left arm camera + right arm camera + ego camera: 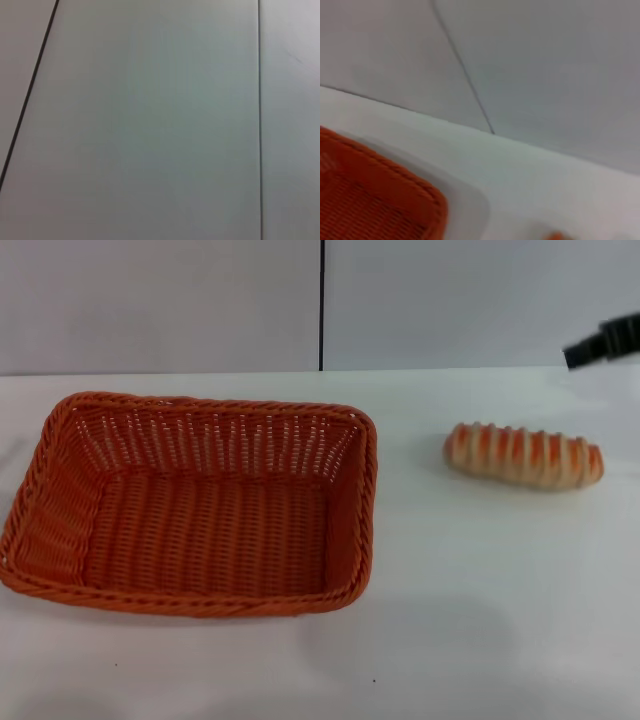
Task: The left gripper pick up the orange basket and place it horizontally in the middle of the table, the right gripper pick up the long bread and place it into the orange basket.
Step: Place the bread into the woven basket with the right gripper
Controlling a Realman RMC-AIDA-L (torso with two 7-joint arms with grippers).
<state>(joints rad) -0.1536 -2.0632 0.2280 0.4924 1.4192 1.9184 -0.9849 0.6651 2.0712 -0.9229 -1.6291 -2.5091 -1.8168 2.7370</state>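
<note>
The orange basket (195,505) sits flat on the white table (480,600), on the robot's left half of it, its long side running across the view and its inside holding nothing. The long bread (524,455) lies on the tabletop to the right of the basket, well apart from it, lengthwise across the view. The right gripper (604,343) shows only as a dark tip at the right edge of the head view, raised above and beyond the bread and touching nothing; whether its jaws are parted cannot be told. The right wrist view catches a basket corner (375,195). The left gripper does not show in any view.
</note>
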